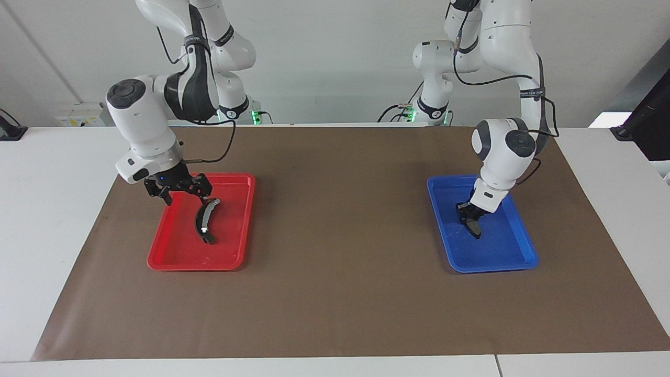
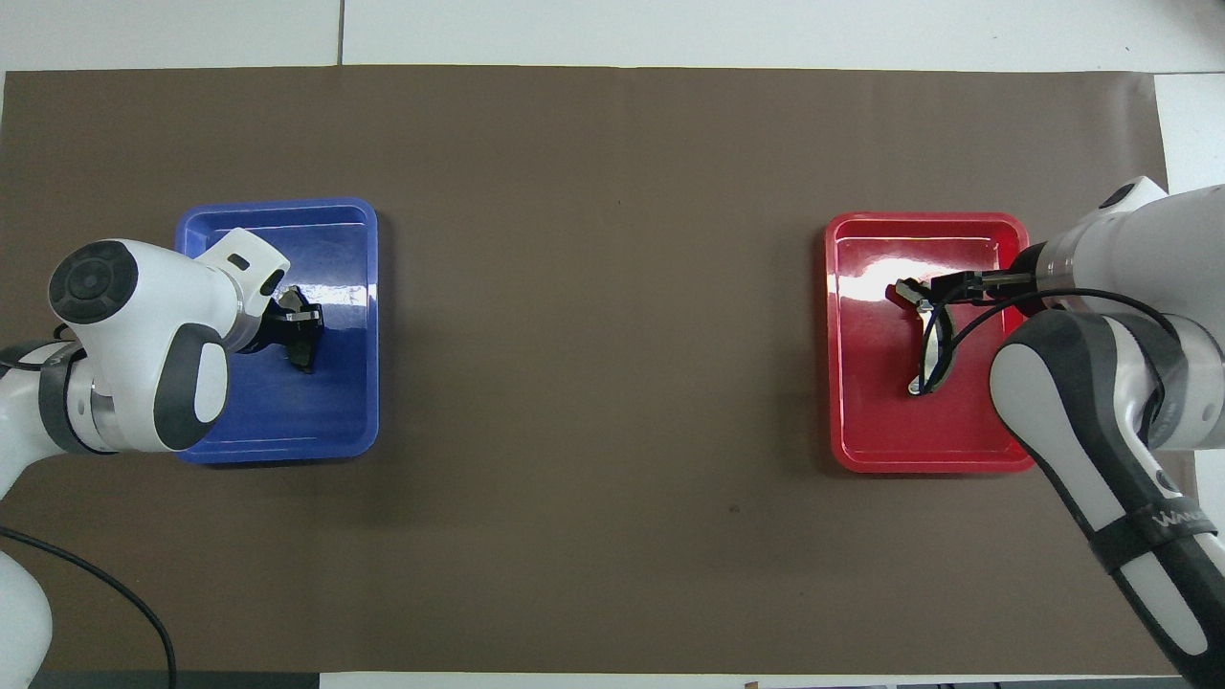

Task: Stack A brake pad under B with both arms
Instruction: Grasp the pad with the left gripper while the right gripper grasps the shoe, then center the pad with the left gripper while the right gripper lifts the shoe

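B (image 1: 203, 222), the long curved black crescent with a silver band, is in the red tray (image 1: 172, 262), tilted. My right gripper (image 1: 209, 198) is open above its upper end, and its lower end is down at the tray floor. B (image 2: 947, 359) and the right gripper (image 2: 909, 292) also show in the overhead view. The A brake pad (image 1: 475, 229), short and dark grey, hangs in my left gripper (image 1: 472, 217), which is shut on it just above the floor of the blue tray (image 1: 515, 259). The pad (image 2: 304, 354) also shows below the left gripper (image 2: 299, 321) in the overhead view.
A brown mat (image 1: 335, 235) covers the table between the two trays. The red tray (image 2: 835, 402) is at the right arm's end and the blue tray (image 2: 287, 448) at the left arm's end. White table (image 1: 52, 209) borders the mat.
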`<state>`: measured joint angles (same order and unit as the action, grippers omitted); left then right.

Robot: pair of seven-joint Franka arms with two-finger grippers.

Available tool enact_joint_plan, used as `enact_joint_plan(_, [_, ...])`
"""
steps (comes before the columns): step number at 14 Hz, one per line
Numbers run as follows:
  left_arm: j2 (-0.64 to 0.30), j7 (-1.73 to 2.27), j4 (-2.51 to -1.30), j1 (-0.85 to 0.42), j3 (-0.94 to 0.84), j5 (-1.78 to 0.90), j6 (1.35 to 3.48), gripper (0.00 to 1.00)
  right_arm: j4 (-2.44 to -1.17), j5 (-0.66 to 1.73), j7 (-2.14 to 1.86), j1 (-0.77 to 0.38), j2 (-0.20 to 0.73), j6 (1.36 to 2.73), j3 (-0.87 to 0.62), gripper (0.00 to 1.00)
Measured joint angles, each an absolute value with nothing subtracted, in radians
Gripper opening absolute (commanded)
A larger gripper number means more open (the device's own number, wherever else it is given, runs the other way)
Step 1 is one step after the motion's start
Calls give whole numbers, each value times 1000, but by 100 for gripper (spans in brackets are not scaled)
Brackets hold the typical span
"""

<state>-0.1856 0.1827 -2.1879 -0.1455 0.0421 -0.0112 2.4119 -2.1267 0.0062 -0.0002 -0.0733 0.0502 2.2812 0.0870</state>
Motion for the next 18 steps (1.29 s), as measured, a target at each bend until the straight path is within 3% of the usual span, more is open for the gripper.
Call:
enact_joint_plan(5, [-158, 181, -2022, -166, 42, -11, 2220, 0, -2205, 6, -35, -70, 113, 2401, 88, 100])
enact_joint_plan(7, [-154, 181, -1932, -220, 41, -11, 2143, 0, -2216, 6, -47, -64, 139, 2426, 88, 100])
enact_joint_plan(10, [-165, 196, -1914, -356, 39, -11, 2146, 0, -2221, 25, -70, -59, 178, 2461, 88, 98])
enact_joint_plan(13, [-217, 331, -1909, -499, 35, -11, 2210, 0, -2231, 28, -92, -59, 184, 2461, 88, 89])
enact_joint_plan(18, [-375, 511, -1815, -673, 34, -11, 2288, 5, -2234, 30, -150, -40, 181, 2426, 89, 85])
